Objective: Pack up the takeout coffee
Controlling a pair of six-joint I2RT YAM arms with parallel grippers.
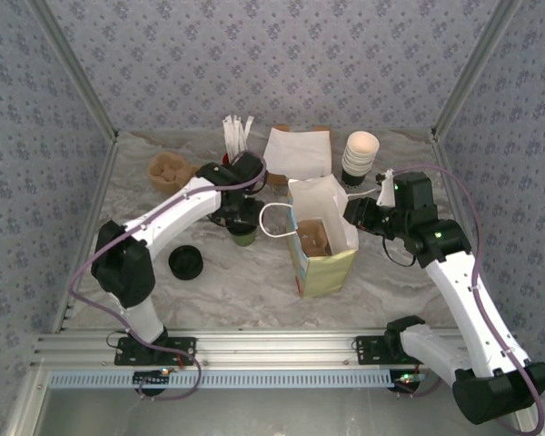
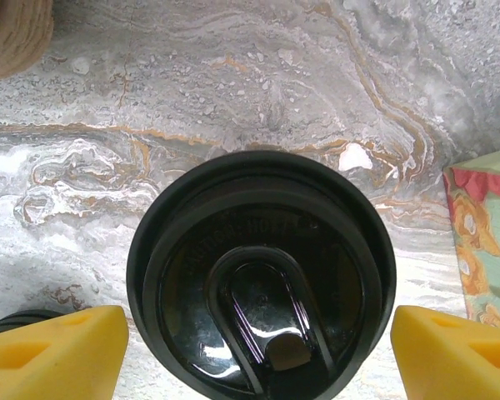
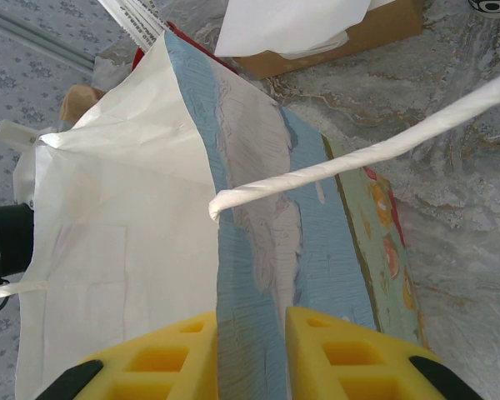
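One takeout coffee [image 2: 261, 292], a green cup under a glossy black lid, stands between the open jaws of the left gripper [image 2: 258, 354], while the right gripper [image 3: 252, 354] is part open at the right wall of the one paper bag [image 3: 125, 242].

Bright, even light from overhead across the grey marbled tabletop [image 1: 245, 291], with soft, short shadows beneath the arms. In the left wrist view, white glare streaks the glossy round black plastic lid [image 2: 261, 308], and the yellow fingertips [image 2: 58, 354] blur at the bottom corners. In the right wrist view, the white-and-yellow paper bag [image 3: 125, 233] glows nearly washed out, though its creases stay sharp.
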